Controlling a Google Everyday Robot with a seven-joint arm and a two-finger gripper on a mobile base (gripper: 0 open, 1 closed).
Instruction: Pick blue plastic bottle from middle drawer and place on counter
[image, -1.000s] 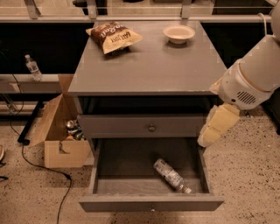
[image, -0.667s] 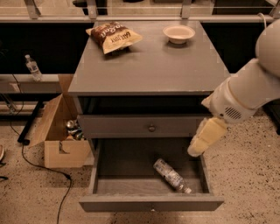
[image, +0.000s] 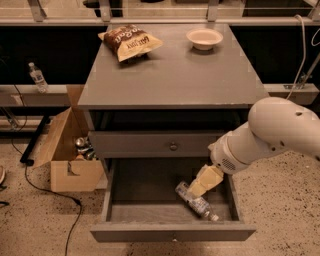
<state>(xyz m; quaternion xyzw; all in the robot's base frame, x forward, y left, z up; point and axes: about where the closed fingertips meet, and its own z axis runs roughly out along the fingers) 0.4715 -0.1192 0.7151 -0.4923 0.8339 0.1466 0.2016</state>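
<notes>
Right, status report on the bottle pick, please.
Gripper in the open middle drawer, over the blue plastic bottle. Bottle lying on the drawer floor, not yet lifted. Nothing between them.

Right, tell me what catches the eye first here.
The bulky white arm at right, its pincer down in the pulled-out middle drawer, over one end of the blue plastic bottle lying there at a slant. Then the counter above, with a chip bag at its back left and a pale bowl at its back right.
</notes>
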